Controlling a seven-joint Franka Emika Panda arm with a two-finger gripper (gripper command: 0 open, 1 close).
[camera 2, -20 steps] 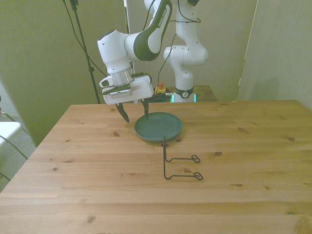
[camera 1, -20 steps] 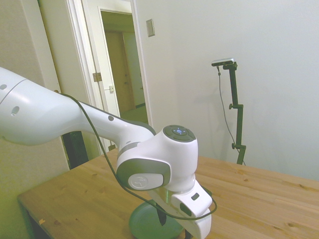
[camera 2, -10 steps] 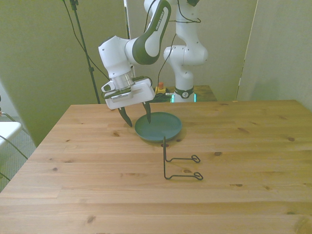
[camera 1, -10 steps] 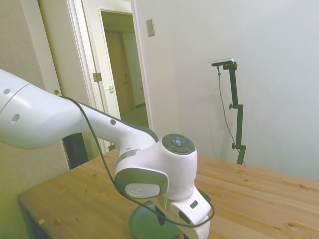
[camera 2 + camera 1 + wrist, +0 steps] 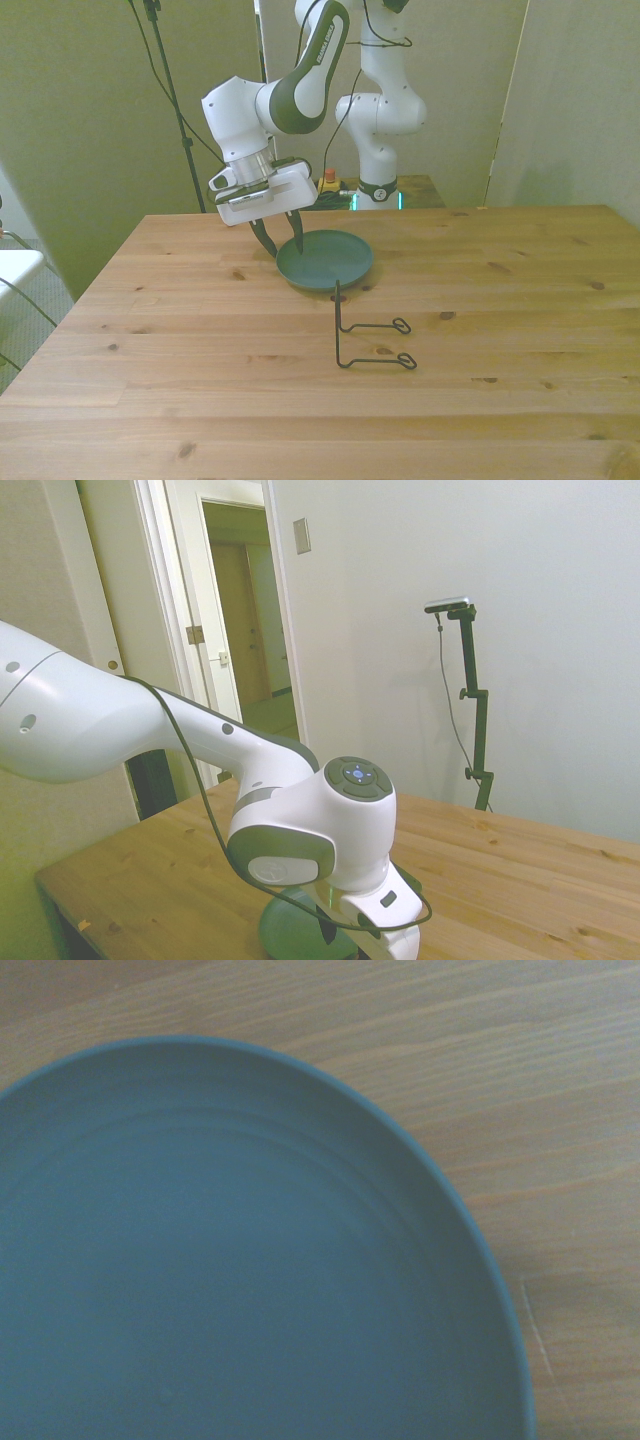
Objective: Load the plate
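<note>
The gripper (image 5: 283, 236) is open and holds nothing, its fingers straddling the plate's (image 5: 325, 261) rim on the front view's left, one outside and one over the dish. The likely fault is a shallow bite that lets the rim slip or skids the plate toward the wire stand (image 5: 370, 340). The plate lies flat on the bench (image 5: 200, 370), face up; being round, it has no long axis.

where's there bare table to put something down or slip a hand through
Bare wood fills the whole near half of the table, and both sides: the front view's left of the plate, and the front view's right of the wire stand. It is crowded only mid-table, where the open hand straddles the plate's rim and the stand sits just in front.
</note>
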